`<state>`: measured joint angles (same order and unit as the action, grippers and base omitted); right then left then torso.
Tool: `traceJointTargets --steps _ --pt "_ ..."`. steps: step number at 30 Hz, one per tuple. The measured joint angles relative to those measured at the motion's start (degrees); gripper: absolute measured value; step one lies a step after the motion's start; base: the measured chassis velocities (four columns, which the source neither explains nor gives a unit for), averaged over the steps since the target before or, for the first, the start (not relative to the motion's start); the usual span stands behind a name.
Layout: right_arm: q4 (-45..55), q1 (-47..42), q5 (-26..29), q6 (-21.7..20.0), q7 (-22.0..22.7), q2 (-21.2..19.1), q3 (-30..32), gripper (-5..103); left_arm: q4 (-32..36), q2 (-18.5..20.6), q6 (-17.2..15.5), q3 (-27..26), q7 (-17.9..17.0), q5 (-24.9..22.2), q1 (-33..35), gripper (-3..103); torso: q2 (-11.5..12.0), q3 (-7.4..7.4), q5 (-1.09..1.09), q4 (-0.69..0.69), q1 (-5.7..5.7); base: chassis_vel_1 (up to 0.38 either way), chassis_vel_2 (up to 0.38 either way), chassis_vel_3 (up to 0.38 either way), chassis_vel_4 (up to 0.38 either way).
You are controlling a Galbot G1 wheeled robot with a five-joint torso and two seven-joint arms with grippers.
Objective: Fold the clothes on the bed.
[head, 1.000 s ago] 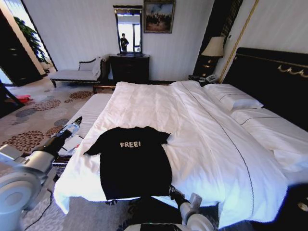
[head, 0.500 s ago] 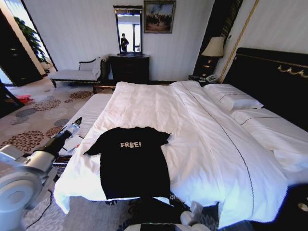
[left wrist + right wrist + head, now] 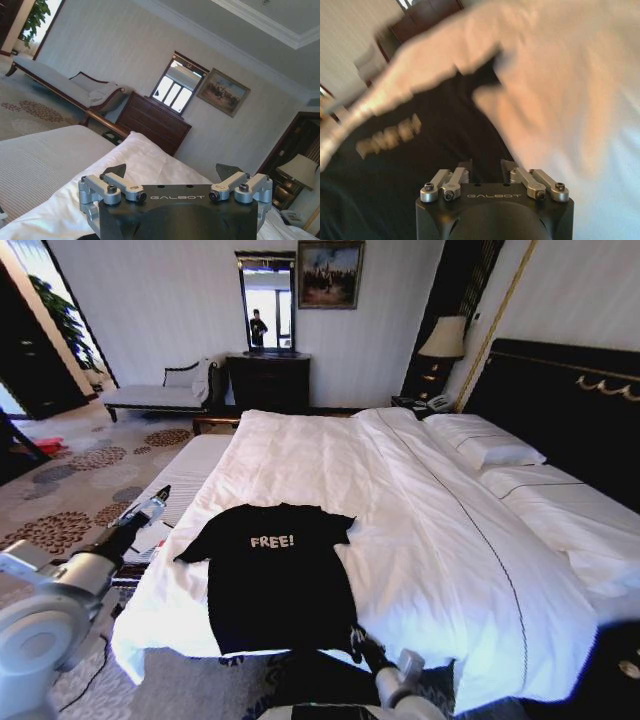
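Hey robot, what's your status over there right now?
Left gripper open, beside the bed. Right gripper open, at the T-shirt hem. T-shirt flat, unfolded. Nothing in the way.

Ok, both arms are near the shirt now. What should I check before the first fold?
1. T-shirt spread flat, lettering up, at the near edge of the bed: ok.
2. Left hand open, beside the bed, clear of the shirt: ok.
3. Right hand open, at the shirt's near right corner: ok.
4. Right hand touching the fabric: cannot tell.
5. Near hem fully on the bed, not hanging over: cannot tell.
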<state>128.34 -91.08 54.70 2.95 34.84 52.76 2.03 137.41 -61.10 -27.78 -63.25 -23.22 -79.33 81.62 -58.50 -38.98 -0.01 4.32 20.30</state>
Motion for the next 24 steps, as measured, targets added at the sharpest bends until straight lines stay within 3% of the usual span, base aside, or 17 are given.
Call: traceJointTargets --steps 1,3,5,7,10,12,14,16,19,24 --pt "1.4 1.3 1.0 -0.1 0.2 -0.3 0.7 36 0.0 -0.1 0.0 -0.3 0.0 -0.1 0.1 100 0.0 0.00 0.00 0.01 0.00 0.000 0.000 0.000 0.000" --pt "1.6 1.6 1.2 -0.1 0.2 -0.3 0.9 36 0.0 -0.1 0.0 -0.3 0.0 -0.1 0.1 100 0.0 0.00 0.00 0.01 0.00 0.000 0.000 0.000 0.000" --pt "2.2 8.3 5.8 -0.5 0.4 -1.2 2.9 53 0.4 -0.8 0.0 -1.1 -0.3 -0.5 0.2 100 0.0 0.00 0.00 0.01 0.00 0.000 0.000 0.000 0.000" --pt "1.0 11.2 7.8 -0.7 0.3 -1.4 3.3 53 0.8 -1.1 0.0 -1.5 -0.4 -0.9 0.1 100 0.0 0.00 0.01 0.00 0.00 0.000 0.000 0.000 0.000" --pt "-5.3 21.6 15.9 -1.3 -2.6 -1.4 3.3 70 2.2 -2.6 -0.2 -4.0 -0.4 -2.2 0.0 100 0.0 -0.01 0.02 -0.02 0.01 0.000 0.000 0.000 0.000" --pt "-6.9 23.5 17.2 -1.3 -3.7 -1.2 3.2 70 2.6 -2.9 -0.2 -4.2 -0.4 -2.7 0.0 100 0.0 -0.01 0.02 -0.04 0.01 0.000 0.000 0.000 0.000" --pt "-13.3 28.7 19.6 -1.2 -7.1 -0.3 2.9 86 3.5 -3.1 -0.4 -4.2 -0.4 -3.5 -0.4 100 0.0 -0.01 0.01 0.02 0.01 0.000 0.000 0.000 0.000" --pt "-15.5 30.2 20.1 -1.2 -7.9 0.1 2.4 86 3.8 -3.1 -0.4 -4.5 -0.4 -3.6 -0.3 100 0.0 -0.01 -0.01 0.03 0.01 0.000 0.000 0.000 0.000" --pt "-22.3 34.8 21.5 -1.3 -9.5 1.7 0.4 99 4.7 -2.7 -0.4 -6.4 -0.7 -4.1 -0.6 100 0.0 -0.01 0.02 -0.01 0.01 0.000 0.000 0.000 0.000" --pt "-28.6 38.7 23.2 -2.5 -7.9 4.0 -0.7 100 4.7 -2.2 -0.4 -7.5 -0.8 -4.1 -0.6 100 0.0 -0.01 0.00 0.01 0.01 0.000 0.000 0.000 0.000"
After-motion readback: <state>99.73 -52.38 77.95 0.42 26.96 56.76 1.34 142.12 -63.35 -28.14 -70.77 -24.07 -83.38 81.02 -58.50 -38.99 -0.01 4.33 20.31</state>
